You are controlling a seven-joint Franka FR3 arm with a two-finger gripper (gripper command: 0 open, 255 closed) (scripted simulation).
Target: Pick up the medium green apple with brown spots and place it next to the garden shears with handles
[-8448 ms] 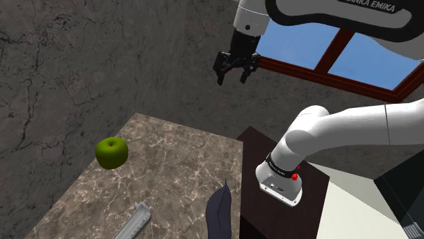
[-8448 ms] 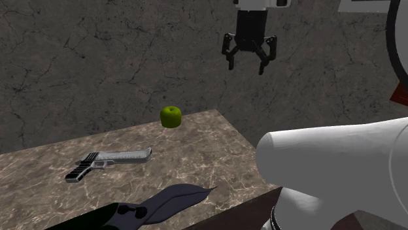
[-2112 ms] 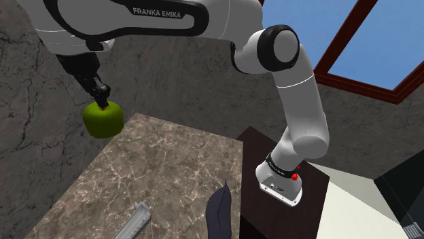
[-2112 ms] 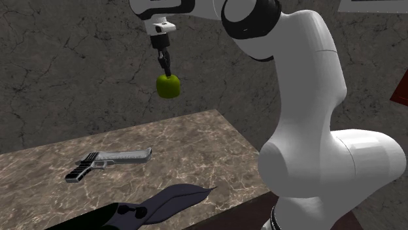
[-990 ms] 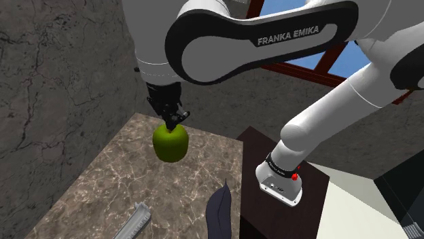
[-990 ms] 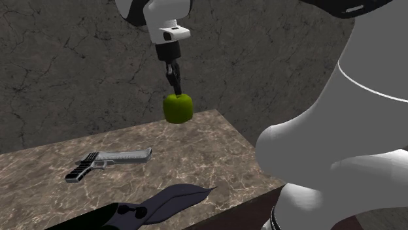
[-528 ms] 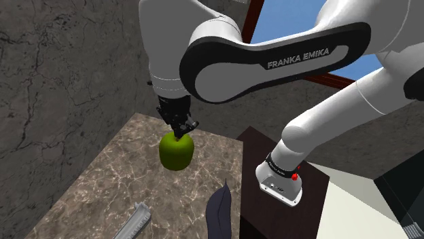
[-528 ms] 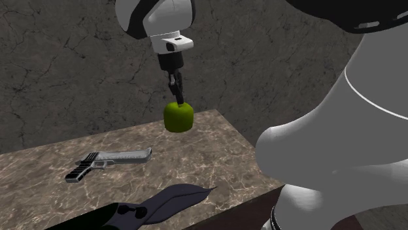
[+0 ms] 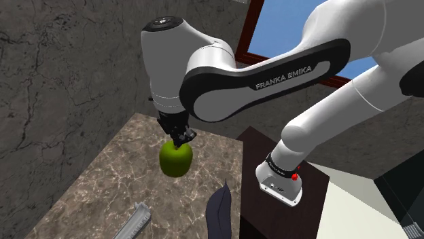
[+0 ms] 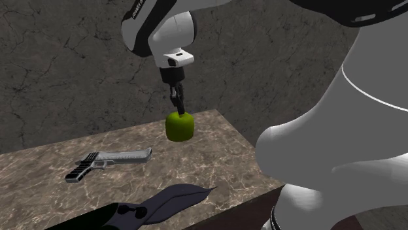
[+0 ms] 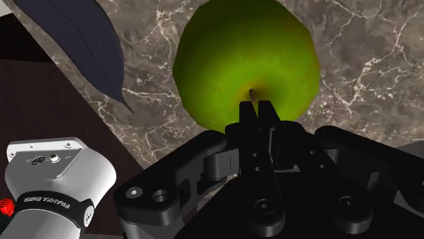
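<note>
The green apple [image 9: 175, 159] hangs above the marble table [image 9: 102, 183], clasped at its stem end by my gripper [image 9: 181, 139], which is shut on it. In the second exterior view the apple [image 10: 180, 127] hangs under the gripper [image 10: 176, 104], over the table's far right part. In the wrist view the fingers [image 11: 257, 112] meet at the stem of the apple [image 11: 244, 61]. The dark shears [image 9: 219, 210] lie at the table's near edge, below the apple in the shoulder view. They show as a dark pointed blade [image 10: 171, 198] [image 11: 75, 47], apart from the apple.
A grey pistol-shaped object [image 10: 108, 161] lies on the table toward the second exterior view's left, and its end [image 9: 136, 223] shows in the shoulder view. A dark stone wall [image 9: 68, 61] backs the table. The arm's base [image 9: 280, 178] stands on a dark stand beside the table; a window [image 9: 326, 47] is behind.
The gripper has carried the apple from the table's far left corner toward the shears, and over the last half second a little lower. The fingers have stayed shut on it.
</note>
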